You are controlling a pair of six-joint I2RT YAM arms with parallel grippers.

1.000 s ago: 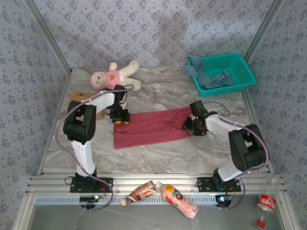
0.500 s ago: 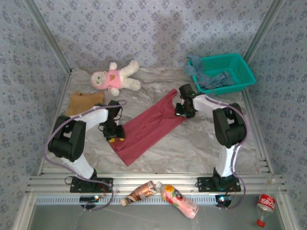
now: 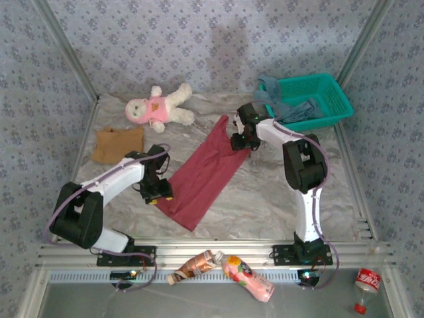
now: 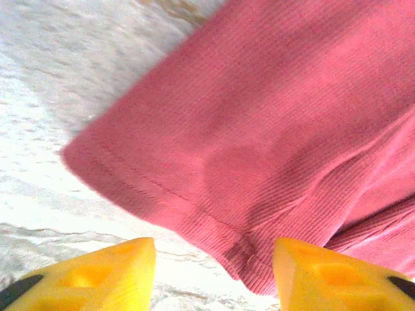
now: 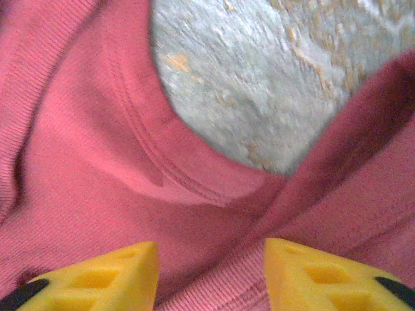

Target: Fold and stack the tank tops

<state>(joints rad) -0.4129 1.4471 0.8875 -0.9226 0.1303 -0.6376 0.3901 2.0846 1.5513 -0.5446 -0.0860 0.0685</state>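
we find bare table (image 3: 268,202) open to the near right of the dark red top (image 3: 209,173). the plush doll (image 3: 159,106), tan top (image 3: 118,144) and teal basket (image 3: 340,93) crowd the far side.

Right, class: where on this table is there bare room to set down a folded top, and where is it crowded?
Largest bare patch: marble tabletop between the dark red tank top and the right arm. A smaller one: between the plush doll and teal basket. Crowded: the left side, with the tan tank top and the left arm.
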